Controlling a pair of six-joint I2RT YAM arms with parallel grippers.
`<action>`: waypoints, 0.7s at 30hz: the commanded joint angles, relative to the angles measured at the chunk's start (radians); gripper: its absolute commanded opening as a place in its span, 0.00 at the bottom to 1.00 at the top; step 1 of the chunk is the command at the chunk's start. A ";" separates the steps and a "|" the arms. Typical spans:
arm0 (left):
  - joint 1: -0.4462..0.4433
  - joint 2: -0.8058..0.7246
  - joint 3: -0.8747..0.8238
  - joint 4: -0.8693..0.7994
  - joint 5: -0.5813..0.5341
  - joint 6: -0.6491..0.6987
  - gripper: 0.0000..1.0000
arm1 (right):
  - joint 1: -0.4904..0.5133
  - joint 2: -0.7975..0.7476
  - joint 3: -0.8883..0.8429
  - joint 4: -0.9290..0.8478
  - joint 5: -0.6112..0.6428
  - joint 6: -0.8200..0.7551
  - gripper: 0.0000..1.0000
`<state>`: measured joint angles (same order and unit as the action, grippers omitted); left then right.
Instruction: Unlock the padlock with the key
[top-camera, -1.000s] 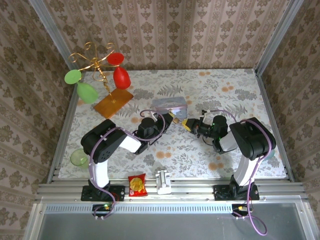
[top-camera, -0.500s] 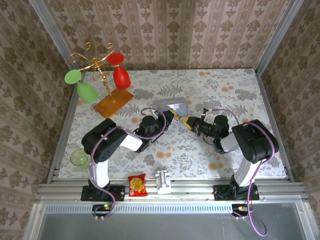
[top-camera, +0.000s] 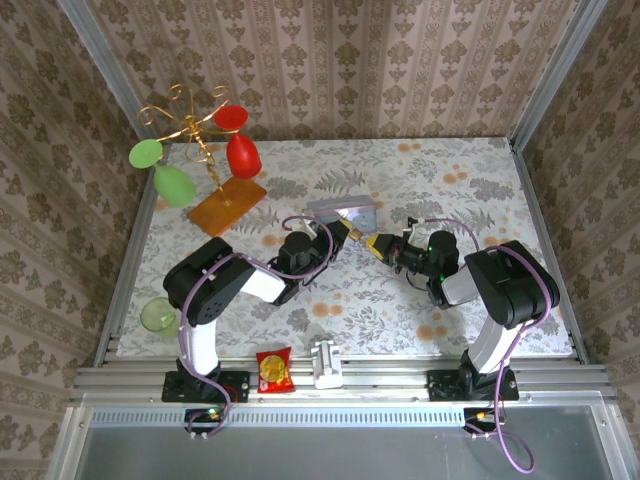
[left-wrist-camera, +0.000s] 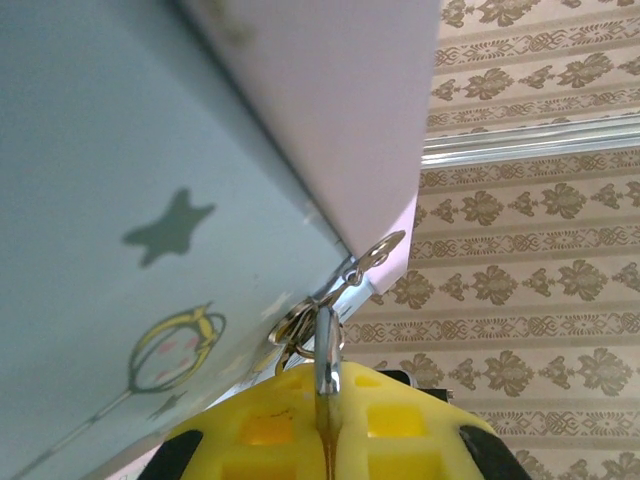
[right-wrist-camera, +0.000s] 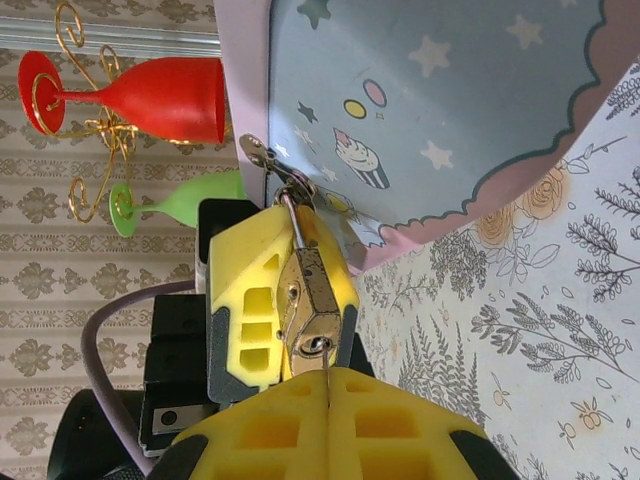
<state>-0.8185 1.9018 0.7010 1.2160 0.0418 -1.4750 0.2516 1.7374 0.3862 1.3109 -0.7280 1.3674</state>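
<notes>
So the padlock (right-wrist-camera: 313, 300) is around mid-table, hanging off the near side of the pale blue cartoon tin (top-camera: 344, 211), right between the two grippers. The left gripper (top-camera: 340, 238) comes in from the left and is clamped on it. In the right wrist view you can see its yellow fingers (right-wrist-camera: 245, 300) on either side of the brass body, with the keyhole end facing the right gripper (top-camera: 378, 245).

In the left wrist view the silver shackle (left-wrist-camera: 325, 350) sticks up out of the seam between the closed fingers. It goes through a little metal loop (left-wrist-camera: 378, 250) on the corner of the tin (looks like the hasp, can't tell more than that).

The right gripper sits just to the right of the lock, almost nose to nose with the left one. Its fingers are pressed together on a thin metal sliver (right-wrist-camera: 326, 372) that runs straight up into the keyhole. That's the key seen edge-on, as far as I can tell. How deep it sits in the lock I can't make out.

The tin rests on the flowered tablecloth (top-camera: 450, 300), tilted up a bit on the side with the lock. Off at the far left there's a gold stand (top-camera: 190, 125) with red and green goblets, well apart from all this.
</notes>
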 joint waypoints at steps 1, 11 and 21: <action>-0.025 -0.004 0.044 0.097 0.059 -0.016 0.00 | 0.005 -0.038 -0.013 0.011 0.008 -0.020 0.00; -0.022 0.008 0.048 0.098 0.062 -0.023 0.00 | -0.010 -0.043 -0.018 0.012 0.003 -0.013 0.00; -0.028 0.003 0.027 0.099 0.059 -0.029 0.00 | -0.024 -0.047 0.002 0.013 -0.005 -0.005 0.00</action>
<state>-0.8234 1.9049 0.7105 1.2209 0.0544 -1.4925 0.2329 1.7096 0.3759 1.3064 -0.7338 1.3647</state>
